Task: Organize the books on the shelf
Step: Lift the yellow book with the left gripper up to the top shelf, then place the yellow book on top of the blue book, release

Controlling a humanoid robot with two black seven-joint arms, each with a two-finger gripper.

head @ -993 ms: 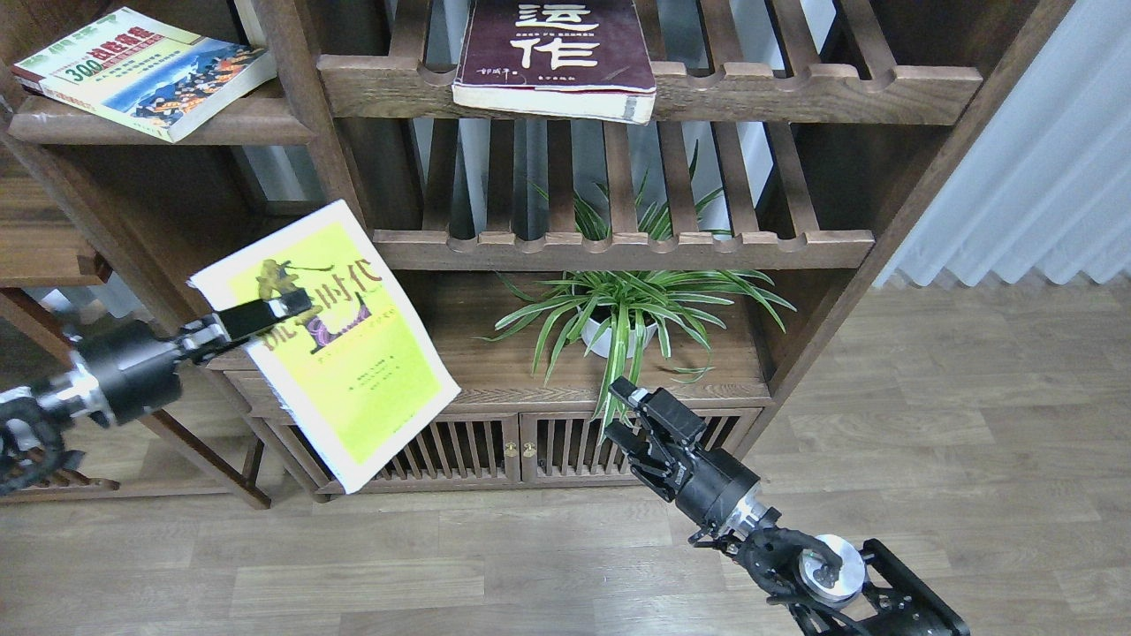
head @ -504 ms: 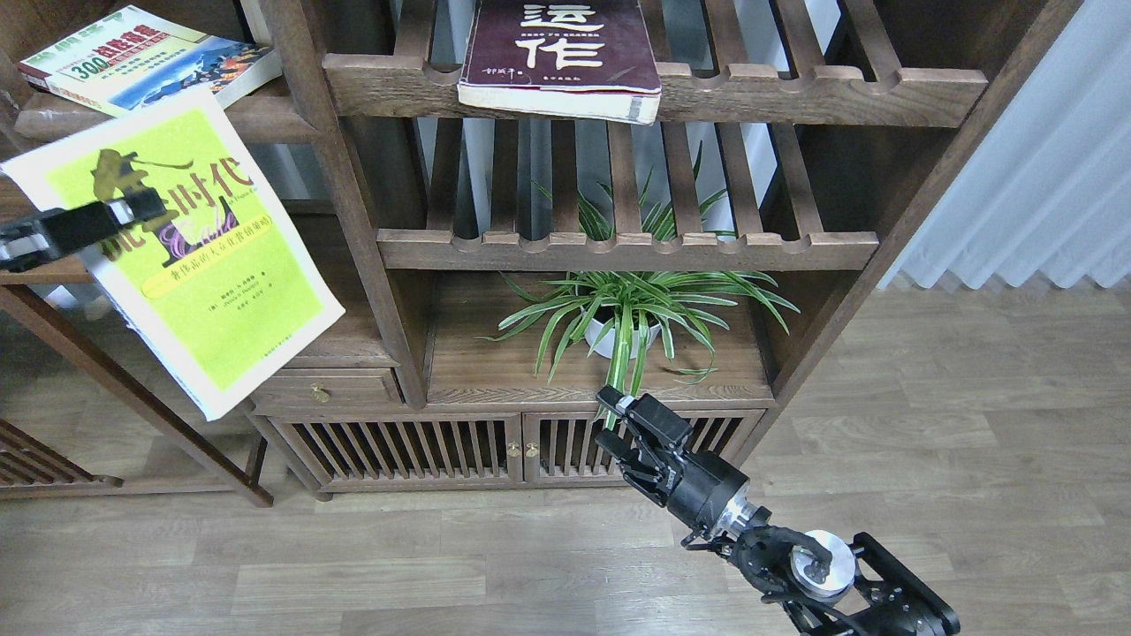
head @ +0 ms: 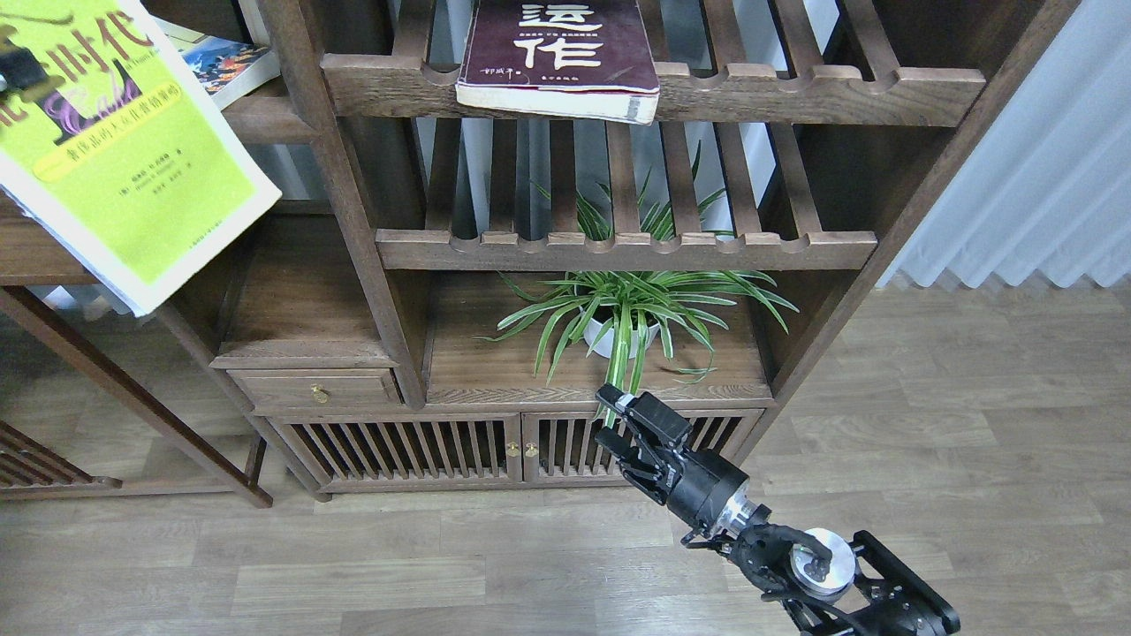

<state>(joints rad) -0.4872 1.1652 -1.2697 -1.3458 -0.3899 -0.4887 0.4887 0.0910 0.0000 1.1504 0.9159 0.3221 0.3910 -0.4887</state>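
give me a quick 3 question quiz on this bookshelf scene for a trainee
1. True or false: the maroon book lies flat on a slatted shelf, its front edge overhanging the rail.
2. What stands on the board directly below the lower slatted shelf? A) a stack of books B) a potted plant C) a lamp
3. Fill in: the right gripper holds ____.

Key
1. True.
2. B, the potted plant in its white pot.
3. Nothing; it hangs empty in front of the cabinet doors, while the lime-yellow book is up at the top left, a dark bit of the left gripper on its cover.
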